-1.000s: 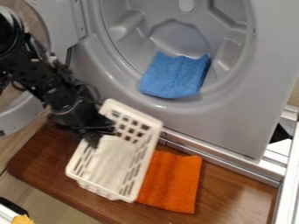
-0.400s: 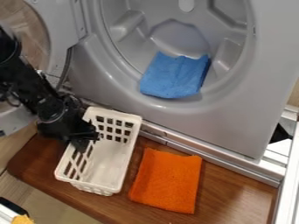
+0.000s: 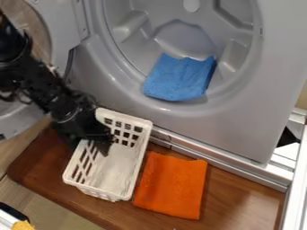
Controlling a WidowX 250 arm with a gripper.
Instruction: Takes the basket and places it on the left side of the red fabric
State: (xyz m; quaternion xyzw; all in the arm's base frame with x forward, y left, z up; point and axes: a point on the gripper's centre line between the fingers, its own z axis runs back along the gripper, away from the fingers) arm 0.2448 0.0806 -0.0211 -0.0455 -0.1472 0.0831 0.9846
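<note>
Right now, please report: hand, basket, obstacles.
Hand at left rim of basket. Basket close, left of orange cloth. Blue cloth inside machine, out of the way.

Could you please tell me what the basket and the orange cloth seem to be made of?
The basket looks like smooth white plastic, judging by its faint sheen and regular moulded slots. The orange cloth appears to be soft, matte fabric with a slightly fuzzy surface, perhaps microfibre or felt.

Robot arm [image 3: 42,87], upper left of frame, is black. Bulky rounded section tops narrower, jointed links; thin dark cable [image 3: 24,99] loops near left edge. Housings show grey highlights.
</note>
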